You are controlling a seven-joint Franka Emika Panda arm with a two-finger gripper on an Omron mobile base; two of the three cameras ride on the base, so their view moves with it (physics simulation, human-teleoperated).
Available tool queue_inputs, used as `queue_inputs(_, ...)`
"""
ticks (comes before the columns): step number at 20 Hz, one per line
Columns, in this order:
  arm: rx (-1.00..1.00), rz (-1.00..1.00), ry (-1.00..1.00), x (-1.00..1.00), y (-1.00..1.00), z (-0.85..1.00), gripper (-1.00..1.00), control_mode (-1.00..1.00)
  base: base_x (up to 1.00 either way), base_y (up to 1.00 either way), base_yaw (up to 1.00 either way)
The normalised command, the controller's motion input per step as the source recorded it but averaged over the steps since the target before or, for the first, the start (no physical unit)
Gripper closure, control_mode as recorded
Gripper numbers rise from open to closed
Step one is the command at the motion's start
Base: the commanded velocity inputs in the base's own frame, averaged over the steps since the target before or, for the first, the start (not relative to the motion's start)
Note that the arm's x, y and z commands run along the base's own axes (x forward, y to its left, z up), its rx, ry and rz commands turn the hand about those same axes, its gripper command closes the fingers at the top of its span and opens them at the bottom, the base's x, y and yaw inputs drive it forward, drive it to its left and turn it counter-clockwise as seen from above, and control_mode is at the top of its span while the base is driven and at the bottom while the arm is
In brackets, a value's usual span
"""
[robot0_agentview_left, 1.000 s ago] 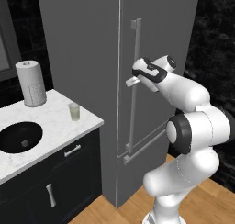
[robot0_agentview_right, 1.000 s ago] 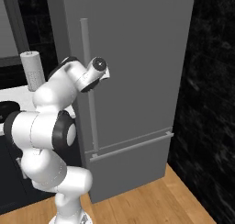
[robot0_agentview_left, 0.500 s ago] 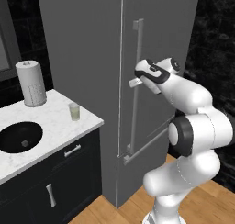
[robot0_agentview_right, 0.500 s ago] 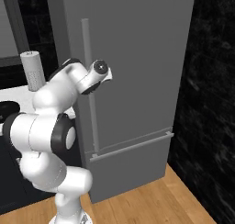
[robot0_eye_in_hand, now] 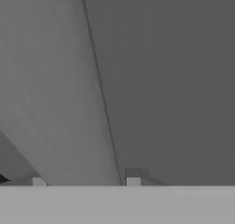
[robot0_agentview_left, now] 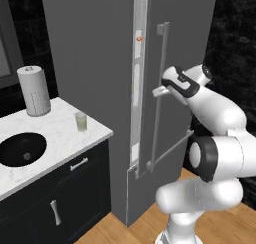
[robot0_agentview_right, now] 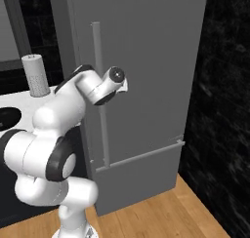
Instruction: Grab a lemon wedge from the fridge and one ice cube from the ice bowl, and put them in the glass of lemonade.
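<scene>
While the white arm rises from the base in the foreground, its end effector (robot0_agentview_left: 156, 91) sits right at the long vertical bar handle (robot0_agentview_left: 160, 88) of the fridge (robot0_agentview_left: 90, 63); in the hand view the handle runs up between the two finger tips (robot0_eye_in_hand: 133, 176), which stand apart on either side of it, though whether they actually press on it cannot be told. The fridge door (robot0_agentview_left: 190, 48) stands slightly ajar, with a narrow gap along its left edge in the left base view showing a strip of white interior. High in that gap sits a tiny orange-yellow speck, some item inside (robot0_agentview_left: 140, 38) (too small to make out its shape). From the right base view the same door (robot0_agentview_right: 141, 71) looks nearly flat-on, the handle (robot0_agentview_right: 99, 86) passing just behind the wrist, and the end effector (robot0_agentview_right: 124, 86) lies against the door face.

Left of the fridge, a white marbled counter (robot0_agentview_left: 55, 138) tops dark cabinets. On it, near the edge closest to the fridge, stands the glass of lemonade (robot0_agentview_left: 81, 121), upright, with pale yellow-green liquid. Nearer the camera a round black basin (robot0_agentview_left: 20, 149) is set into the counter. Farther back, against the wall, stands a tall white paper-towel roll (robot0_agentview_left: 34, 90).
</scene>
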Motion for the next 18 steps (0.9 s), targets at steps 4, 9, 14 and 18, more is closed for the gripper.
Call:
queue_inputs(4,0.11,-0.18,0.00,-0.26,-1.00,0.00,1.00,-1.00,0.00,0.00,0.00)
queue_inputs(9,0.12,-0.18,0.00,-0.30,-1.00,0.01,1.00,-1.00,0.00,0.00,0.00)
queue_inputs(14,0.09,-0.20,-0.06,-0.31,-0.82,0.00,-1.00,-1.00,0.00,0.00,0.00)
queue_inputs(18,0.04,-0.13,-0.11,-0.49,-0.57,0.16,-1.00,-1.00,0.00,0.00,0.00)
